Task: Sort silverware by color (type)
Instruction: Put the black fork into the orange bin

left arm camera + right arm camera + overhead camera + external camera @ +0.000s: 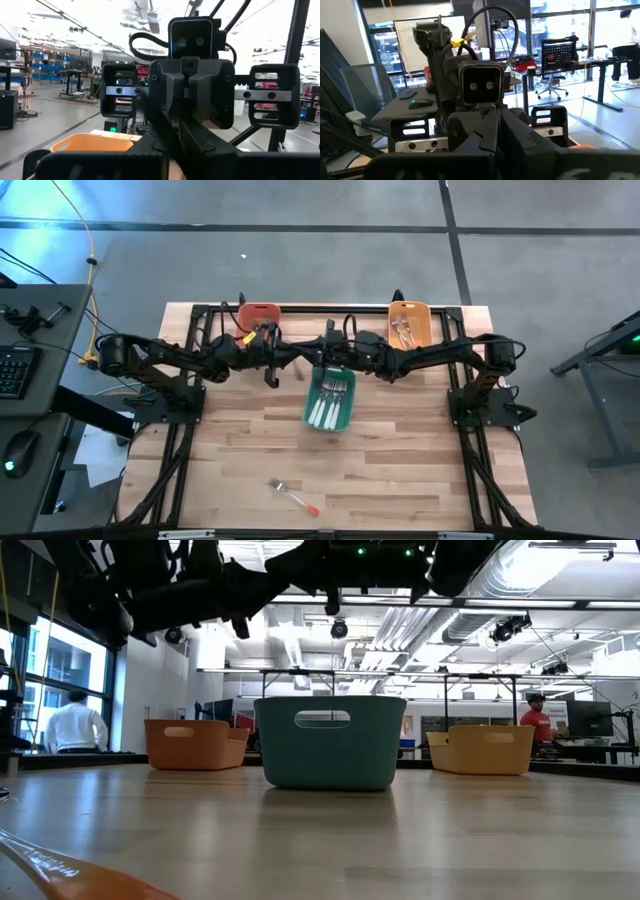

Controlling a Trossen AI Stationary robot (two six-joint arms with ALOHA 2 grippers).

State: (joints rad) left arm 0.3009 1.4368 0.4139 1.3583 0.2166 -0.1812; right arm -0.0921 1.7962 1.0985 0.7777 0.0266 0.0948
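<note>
One fork [293, 496] with an orange-red handle lies flat on the table near its near edge; the low view shows its handle [60, 875] close up. White-handled silverware [331, 402] lies in the teal bin [312, 416]. More silverware [404, 330] lies in the orange bin [424, 326]. Both arms hang level above the far half of the table, facing each other. My left gripper [275, 356] is nearly shut, seen head-on in the right wrist view [480, 132]. My right gripper [326, 348] is shut as well, seen in the left wrist view [195, 92]. They hold a piece of silverware between them.
The salmon bin [258, 314] stands at the far edge on the left, the orange bin at the far edge on the right, and the teal bin [330, 755] mid-table. Bare wood lies around the lone fork. People [72, 725] are in the room beyond.
</note>
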